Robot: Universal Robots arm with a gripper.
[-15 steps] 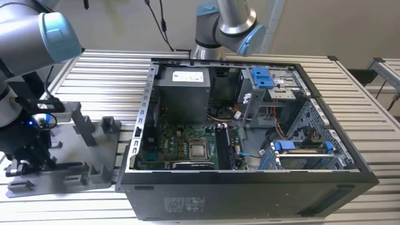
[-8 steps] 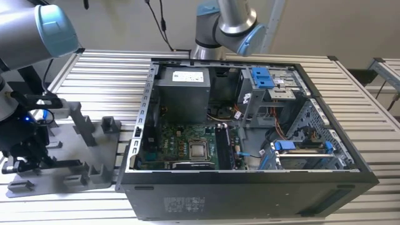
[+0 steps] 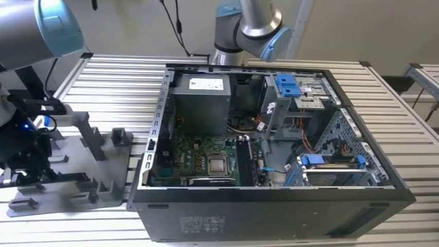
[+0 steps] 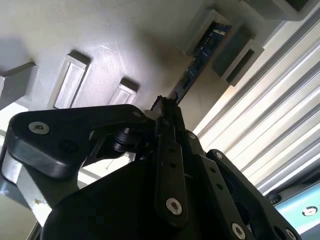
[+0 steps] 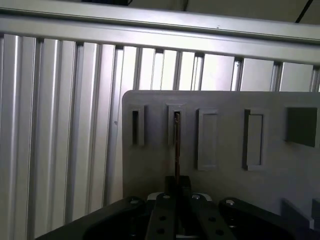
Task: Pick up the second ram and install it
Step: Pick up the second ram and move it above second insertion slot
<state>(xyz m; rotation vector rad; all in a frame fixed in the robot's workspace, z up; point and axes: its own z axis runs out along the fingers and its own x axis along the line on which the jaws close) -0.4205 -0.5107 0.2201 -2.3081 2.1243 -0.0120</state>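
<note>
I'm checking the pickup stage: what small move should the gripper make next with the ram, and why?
Probably a short lift straight out of the slot. The gripper looks shut on the near end of the second ram, whose far end sits between upright blocks of the grey holder; pulling sideways might bind it.

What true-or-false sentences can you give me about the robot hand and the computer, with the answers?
1. The gripper is shut on the second ram. True.
2. The second ram is already plugged into the computer. False: its far end sits in a slot of the grey holder plate.
3. The computer case lies open, with its insides showing. True.
4. The table is smooth wood. False: it is made of ribbed metal slats.
</note>
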